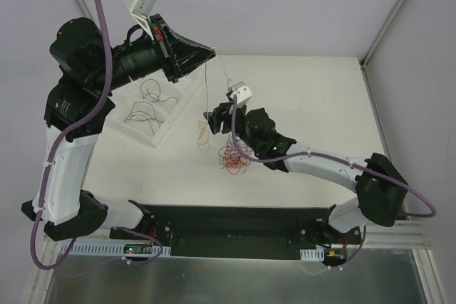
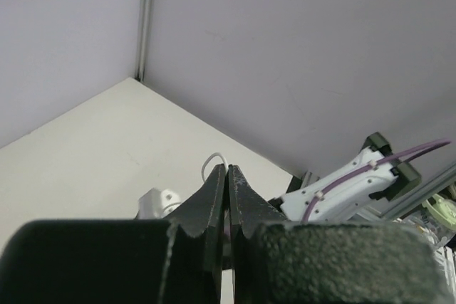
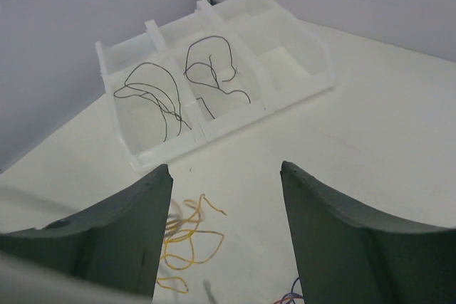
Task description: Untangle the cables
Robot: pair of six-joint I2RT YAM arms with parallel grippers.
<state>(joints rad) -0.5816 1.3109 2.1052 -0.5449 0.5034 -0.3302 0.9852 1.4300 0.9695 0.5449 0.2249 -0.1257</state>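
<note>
The cables lie on the white table as a tangle of thin red and orange wires [image 1: 232,159], with yellow loops [image 1: 203,134] beside it. My left gripper [image 1: 212,52] is raised high, shut on a thin pale cable [image 1: 206,94] that hangs down toward the pile. In the left wrist view its jaws [image 2: 228,169] are pressed together, with a white loop [image 2: 211,161] at the tip. My right gripper [image 1: 211,117] is open and empty, well above the table by the yellow loops [image 3: 187,241]. In the right wrist view its fingers [image 3: 224,176] stand wide apart. Blue and red strands [image 3: 293,297] show at the bottom edge.
A white divided tray [image 1: 162,137] stands left of the pile and holds black wires [image 1: 151,92] in two compartments. In the right wrist view the tray [image 3: 228,122] lies ahead, with black wires [image 3: 153,97] inside. Grey enclosure walls close in the back and the sides.
</note>
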